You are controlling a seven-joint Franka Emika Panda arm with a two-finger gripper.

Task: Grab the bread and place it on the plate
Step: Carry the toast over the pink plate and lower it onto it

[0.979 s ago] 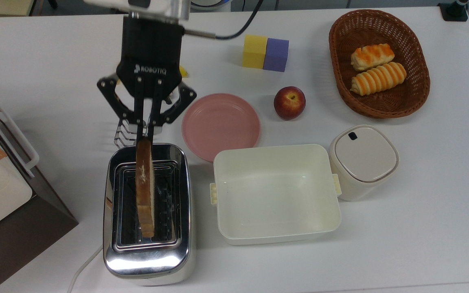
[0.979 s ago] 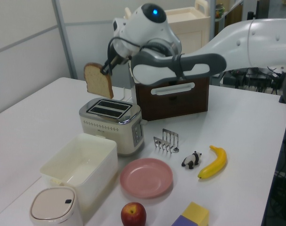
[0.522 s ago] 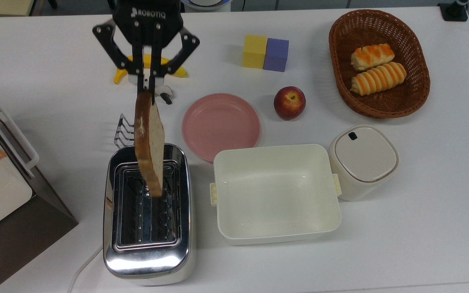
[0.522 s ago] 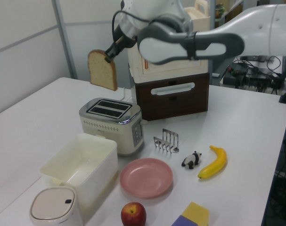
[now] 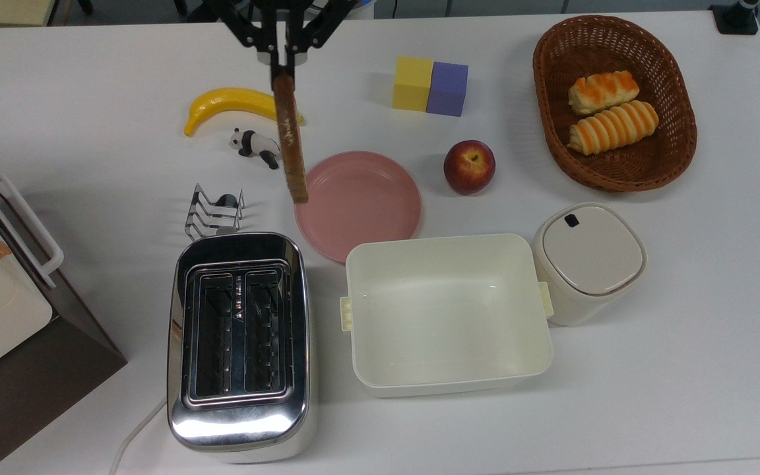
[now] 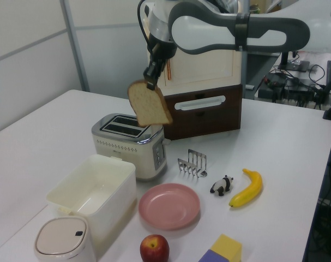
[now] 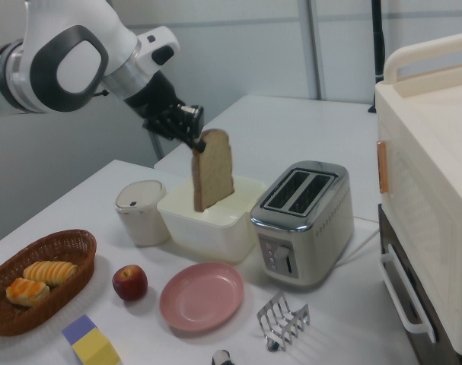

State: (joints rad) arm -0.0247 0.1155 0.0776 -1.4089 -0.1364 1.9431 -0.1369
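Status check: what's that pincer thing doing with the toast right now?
Pincer shut on bread slice, held high. Pink plate below, bare. Nothing blocking.

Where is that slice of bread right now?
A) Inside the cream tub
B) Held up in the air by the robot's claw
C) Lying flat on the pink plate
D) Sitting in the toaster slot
B: the gripper pinches the bread by its top edge, so it hangs in the air above the table, with both slots of the toaster empty and the plate bare.
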